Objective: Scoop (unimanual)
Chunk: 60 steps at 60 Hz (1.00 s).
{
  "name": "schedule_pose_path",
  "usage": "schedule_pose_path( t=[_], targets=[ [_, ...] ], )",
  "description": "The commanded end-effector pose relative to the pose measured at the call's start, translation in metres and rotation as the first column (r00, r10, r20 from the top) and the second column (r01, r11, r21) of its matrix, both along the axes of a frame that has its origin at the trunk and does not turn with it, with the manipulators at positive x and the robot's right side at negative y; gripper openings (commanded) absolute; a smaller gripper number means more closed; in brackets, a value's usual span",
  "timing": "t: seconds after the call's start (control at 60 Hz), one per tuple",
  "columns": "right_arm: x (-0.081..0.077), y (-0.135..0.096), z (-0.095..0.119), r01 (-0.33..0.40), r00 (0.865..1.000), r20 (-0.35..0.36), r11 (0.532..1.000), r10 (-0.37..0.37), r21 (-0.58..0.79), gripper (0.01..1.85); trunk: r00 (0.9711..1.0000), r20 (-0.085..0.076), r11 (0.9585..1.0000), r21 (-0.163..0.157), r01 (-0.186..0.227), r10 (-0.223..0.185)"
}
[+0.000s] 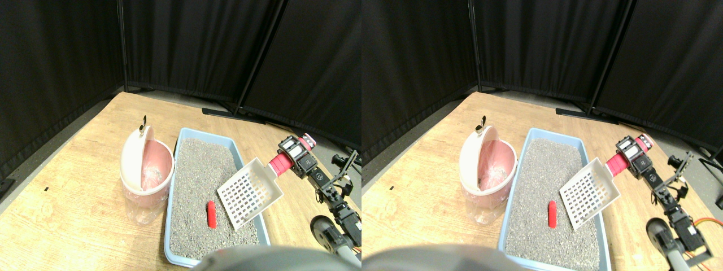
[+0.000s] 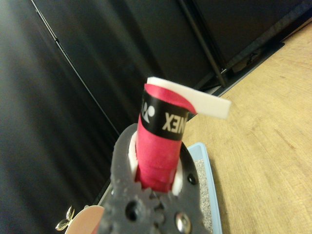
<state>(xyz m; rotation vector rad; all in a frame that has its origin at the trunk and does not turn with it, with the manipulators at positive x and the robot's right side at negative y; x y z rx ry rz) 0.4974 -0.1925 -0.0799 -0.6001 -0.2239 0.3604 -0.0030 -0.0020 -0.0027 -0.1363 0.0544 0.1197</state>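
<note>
We've got the gripper (image 1: 294,158) clamped on the scoop (image 1: 250,192) handle, tilted above the litter (image 1: 203,169); dip too shallow and we'd nudge the red piece (image 1: 211,214) aside.

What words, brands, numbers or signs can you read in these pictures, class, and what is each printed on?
"NEX", with a white logo mark beside it: on the black band around the red wrapped handle; further letters curve out of sight.
No other readable text on the scoop, litter tray or bin.
</note>
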Motion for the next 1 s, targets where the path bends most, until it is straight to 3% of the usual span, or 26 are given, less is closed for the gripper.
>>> schedule_pose_path(
  t=[0.017, 0.267, 0.283, 0.4, 0.467, 0.6, 0.633, 0.667, 0.967, 1.0],
  targets=[
    [0.003, 0.002, 0.005, -0.022, 0.999, 0.038, 1.0, 0.022, 0.014, 0.05, 0.9999, -0.008, 0.9998, -0.011, -0.015, 0.015],
    [0.002, 0.005, 0.006, -0.014, 0.999, 0.048, 1.0, 0.015, -0.01, 0.05, 0.9999, -0.008, 0.9998, -0.012, -0.014, 0.014],
    [0.003, 0.009, 0.005, -0.047, 0.996, 0.068, 0.998, 0.05, -0.047, 0.05, 0.9999, -0.012, 0.9999, -0.01, -0.009, 0.009],
    [0.002, 0.013, 0.005, -0.045, 0.997, 0.064, 0.997, 0.049, -0.067, 0.05, 0.9999, -0.012, 0.9999, -0.01, -0.009, 0.008],
    [0.001, 0.017, 0.004, -0.079, 0.993, 0.082, 0.993, 0.086, -0.083, 0.05, 0.9999, -0.015, 0.9999, -0.012, -0.008, 0.008],
    [-0.007, 0.024, 0.004, -0.062, 0.996, 0.064, 0.994, 0.068, -0.092, 0.05, 0.9998, -0.017, 0.9999, -0.013, -0.007, 0.007],
    [-0.011, 0.029, 0.001, -0.111, 0.99, 0.071, 0.989, 0.118, -0.098, 0.05, 0.9999, -0.015, 0.9999, -0.011, -0.006, 0.006],
    [-0.011, 0.03, 0.001, -0.112, 0.99, 0.071, 0.989, 0.12, -0.101, 0.05, 0.9999, -0.015, 0.9999, -0.011, -0.006, 0.006],
    [-0.02, 0.043, -0.024, -0.129, 0.992, -0.017, 0.985, 0.128, -0.114, 0.05, 0.9997, -0.024, 0.9999, -0.013, -0.002, 0.001],
    [-0.027, 0.049, -0.035, -0.142, 0.989, -0.062, 0.983, 0.136, -0.113, 0.05, 0.9995, -0.032, 0.9999, -0.016, 0.001, -0.001]
  ],
)
